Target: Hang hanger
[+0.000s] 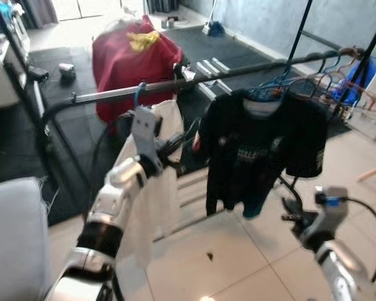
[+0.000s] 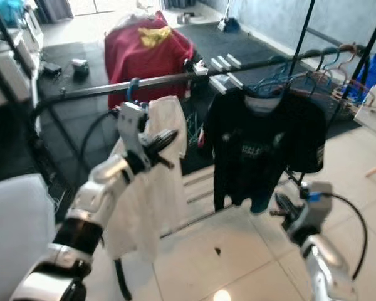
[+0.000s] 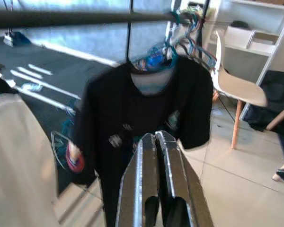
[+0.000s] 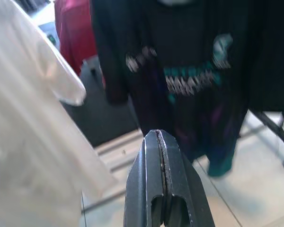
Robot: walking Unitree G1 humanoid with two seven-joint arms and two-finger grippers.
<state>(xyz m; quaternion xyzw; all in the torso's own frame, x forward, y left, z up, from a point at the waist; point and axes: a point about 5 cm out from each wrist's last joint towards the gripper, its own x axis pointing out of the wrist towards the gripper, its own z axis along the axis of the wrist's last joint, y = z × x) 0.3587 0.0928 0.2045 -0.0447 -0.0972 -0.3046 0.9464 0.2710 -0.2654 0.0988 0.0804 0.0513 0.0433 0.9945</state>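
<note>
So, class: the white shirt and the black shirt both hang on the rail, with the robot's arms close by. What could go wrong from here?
1. The left gripper, shut, sits in front of the white shirt; moving closer could snag the cloth and drag its blue hanger off the rail.
2. The right gripper, shut, is low beside the black shirt; lifting it might catch the hem.

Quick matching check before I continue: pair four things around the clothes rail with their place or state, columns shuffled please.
Things:
1. white shirt
2. black T-shirt
3. red cloth
4. left gripper

Places or states:
A. draped over something on the floor behind the rail
B. raised in front of the white garment, fingers together
C. hanging on a blue hanger towards the rail's right part
D. hanging on the rail's left part, by the left arm

Pairs: 1-D, 2-C, 3-A, 4-B
</note>
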